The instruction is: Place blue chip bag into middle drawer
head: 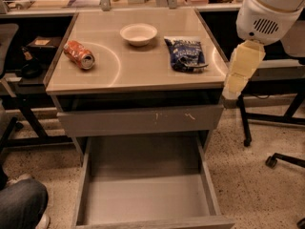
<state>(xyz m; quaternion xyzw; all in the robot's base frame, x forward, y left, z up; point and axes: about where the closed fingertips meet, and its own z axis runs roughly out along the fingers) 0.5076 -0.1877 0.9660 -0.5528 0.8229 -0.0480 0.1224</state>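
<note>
The blue chip bag (186,54) lies flat on the tabletop at the right, next to a white bowl (138,34). The middle drawer (143,194) is pulled out wide open below, and its grey floor holds nothing. My arm comes in from the upper right. Its cream-coloured end, the gripper (232,90), hangs beside the table's right front corner, to the right of the bag and below it in the view. It holds nothing that shows.
A crushed orange soda can (79,55) lies on the left of the tabletop (133,73). The drawer front with white scratch marks (143,120) is shut above the open drawer. A person's knee (21,206) is at the bottom left. Chair legs and castors (271,161) stand on the right.
</note>
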